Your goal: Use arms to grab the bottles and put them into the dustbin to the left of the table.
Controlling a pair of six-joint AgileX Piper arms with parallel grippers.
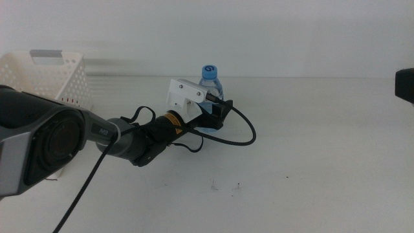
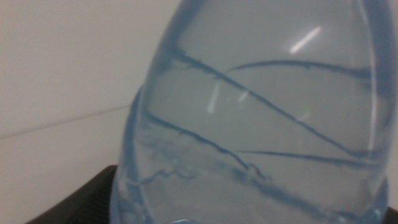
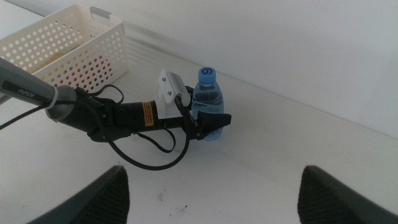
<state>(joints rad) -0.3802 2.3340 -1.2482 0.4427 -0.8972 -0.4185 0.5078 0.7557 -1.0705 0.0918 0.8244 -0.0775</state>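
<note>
The left gripper [image 1: 218, 116] has its jaws closed around the water bottle [image 1: 210, 87] standing mid-table (its lower half hidden by the gripper). The right gripper [image 3: 214, 186] hangs wide open. The dustbin [image 1: 55, 77] is partly cut off.

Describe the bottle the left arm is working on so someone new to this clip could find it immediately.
On the wide white table, look right of the white perforated plastic dustbin at its left end. There the left gripper has its dark jaws around a small clear plastic water bottle standing upright. Its blue cap marks it out; no other bottle stands on the tabletop.
</note>
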